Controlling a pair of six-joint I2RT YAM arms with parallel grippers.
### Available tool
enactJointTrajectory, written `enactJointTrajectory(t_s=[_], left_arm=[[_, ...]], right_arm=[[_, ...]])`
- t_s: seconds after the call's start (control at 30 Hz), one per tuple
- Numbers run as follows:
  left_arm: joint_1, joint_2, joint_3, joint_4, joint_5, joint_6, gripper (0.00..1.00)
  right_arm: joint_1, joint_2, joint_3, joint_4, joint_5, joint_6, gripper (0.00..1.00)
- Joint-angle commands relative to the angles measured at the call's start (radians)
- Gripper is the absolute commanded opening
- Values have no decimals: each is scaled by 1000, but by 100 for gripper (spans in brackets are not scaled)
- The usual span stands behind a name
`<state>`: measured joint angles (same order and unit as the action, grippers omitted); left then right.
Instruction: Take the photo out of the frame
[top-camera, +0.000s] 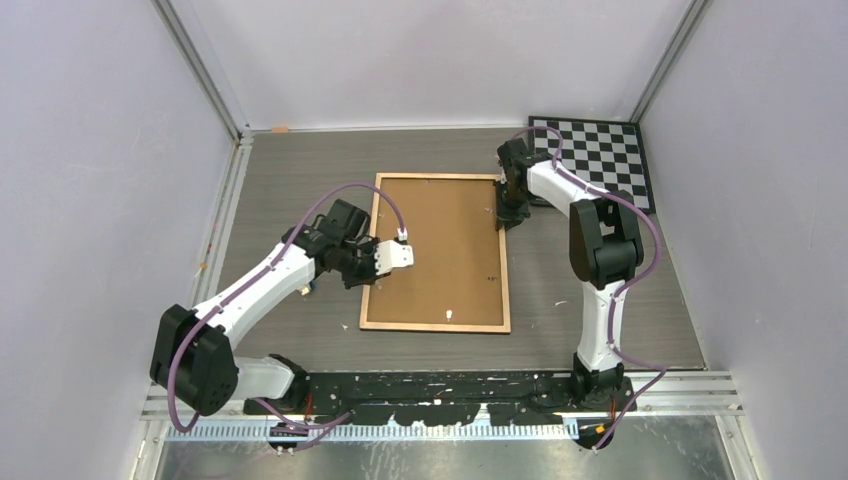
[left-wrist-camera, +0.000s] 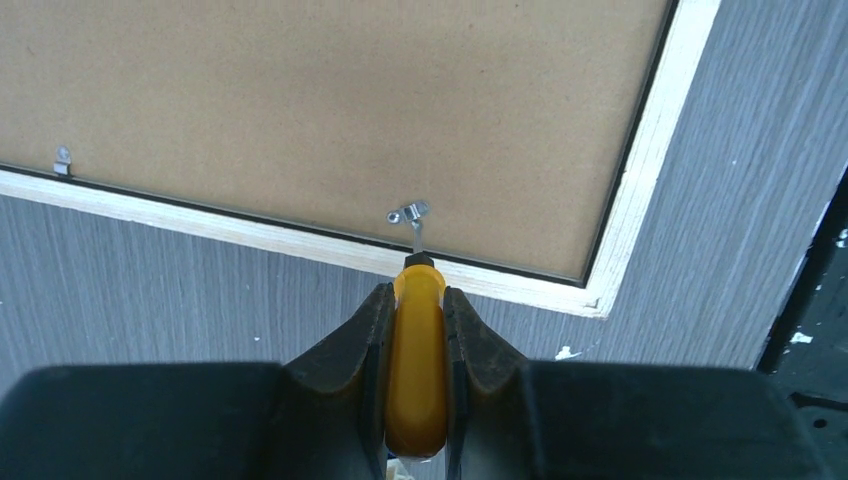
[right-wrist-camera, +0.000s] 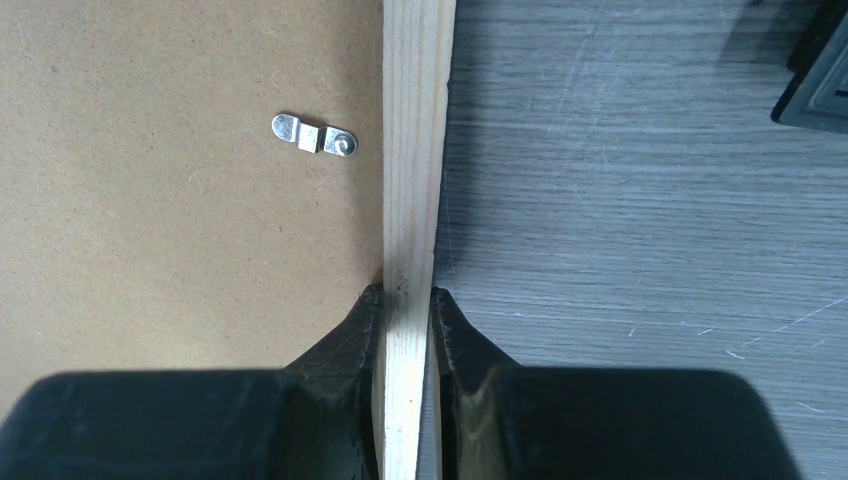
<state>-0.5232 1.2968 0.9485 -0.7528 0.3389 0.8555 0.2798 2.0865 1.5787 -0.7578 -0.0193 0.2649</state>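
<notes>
Brown backing board (top-camera: 440, 250) in frame (top-camera: 437, 326), metal clips (right-wrist-camera: 314, 135), checkered board (top-camera: 600, 160)

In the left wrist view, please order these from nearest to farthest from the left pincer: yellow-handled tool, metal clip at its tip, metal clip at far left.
1. yellow-handled tool: gripped in the left pincer.
2. metal clip at its tip: straight ahead, centre.
3. metal clip at far left: by the rim of the frame.

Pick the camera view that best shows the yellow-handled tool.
Left wrist view: the yellow-handled tool sits centred, clamped in the left gripper, thin metal tip at a small silver clip. The top view hides it under that gripper; the right wrist view lacks it.
</notes>
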Motion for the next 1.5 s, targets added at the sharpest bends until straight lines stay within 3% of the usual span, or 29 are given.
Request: enactJointTrajectory(t_s=[0.0,0.33,0.5,0.57,0.77,0.9,1.47], left_arm=[[-24,14,7,10,111,-64,0],[-29,33,10,81,81,-138,0],[-23,6,38,20,78,-128,0],[-11,-18,53,-16,87,-124,0],[33,-40,79,-116,98,-83,0],[52,-39,72,-134,85,-43,0],[49,20,21,68,44,-81,0]], right_arm=[[5,66,-3,33,53,17,1],[5,60,-6,35,33,13,1],[7,40,-6,26,33,1,2],[5,29,-1,11,-11,-6,11],[5,-27,1,-9,-30,-13,56],[-1,-65,-3,-42,-37,-26,72],[-14,-113,-149,-86,-208,-47,73]])
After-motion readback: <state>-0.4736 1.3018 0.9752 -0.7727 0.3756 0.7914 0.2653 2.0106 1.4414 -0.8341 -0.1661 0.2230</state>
